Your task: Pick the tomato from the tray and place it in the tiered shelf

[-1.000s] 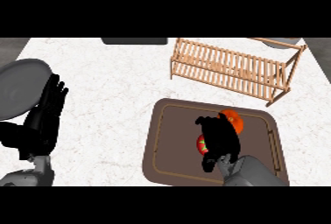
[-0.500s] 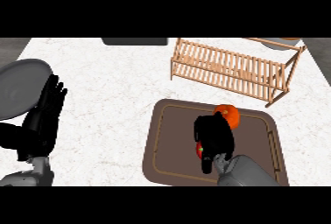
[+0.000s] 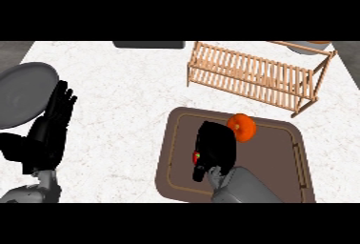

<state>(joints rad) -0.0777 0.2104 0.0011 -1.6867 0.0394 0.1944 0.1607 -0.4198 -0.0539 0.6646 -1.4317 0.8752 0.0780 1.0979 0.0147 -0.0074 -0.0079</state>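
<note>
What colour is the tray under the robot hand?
The tray is brown, seen in the head view, below the right robot hand.

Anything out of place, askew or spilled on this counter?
Nothing stands out. The wooden shelf stands upright, the tray lies flat, and an orange fruit sits in it beside the right robot hand. The left robot hand rests open.

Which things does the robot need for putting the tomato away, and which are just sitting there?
Needed: tomato in the right hand, brown tray, wooden tiered shelf.

Just there: orange fruit on the tray, grey plate, resting left hand.
</note>
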